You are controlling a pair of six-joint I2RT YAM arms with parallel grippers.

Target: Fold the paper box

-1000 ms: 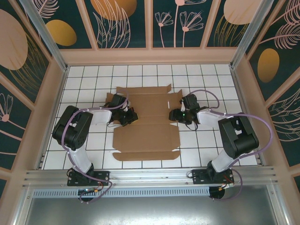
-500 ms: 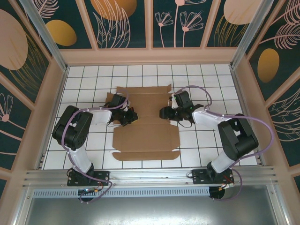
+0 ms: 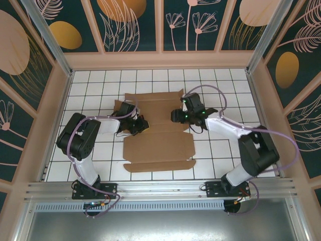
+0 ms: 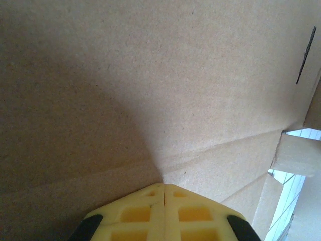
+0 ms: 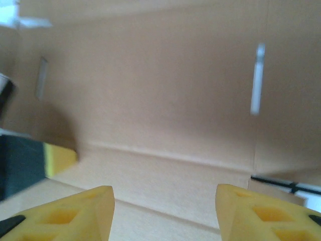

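Left hand (image 3: 139,125) first: it's clamped tight, the two yellow fingertips (image 4: 135,213) pressed flat together with only a thin seam between them and nothing in the seam, and in the left wrist view that closed tip (image 4: 163,190) sits right against bare brown cardboard, a shadow spreading up from it. Over to the right hand (image 3: 175,116): the jaws stand partly apart, a middling gap, the yellow fingers (image 5: 95,208) either side of open space (image 5: 160,203) with nothing gripped between them, and cardboard lying right below and ahead. Beyond those fingers a panel rises with a crease running across it and a narrow slot (image 5: 258,78) letting light through. Pull back to the overhead view and there's the paper box (image 3: 158,145), a die-cut sheet not yet a box, spread in the middle of the bench (image 3: 100,80), its long panels stacked from the far side toward the arms and a narrow flap (image 3: 159,165) along the near edge. The left hand comes in over the sheet's left margin, the right hand over the far right part, the left low on the cardboard and the right raised above it, the two facing each other across the middle panel. The bench is white with a dark grid, boxed in by dark panels with floral prints (image 3: 135,25).
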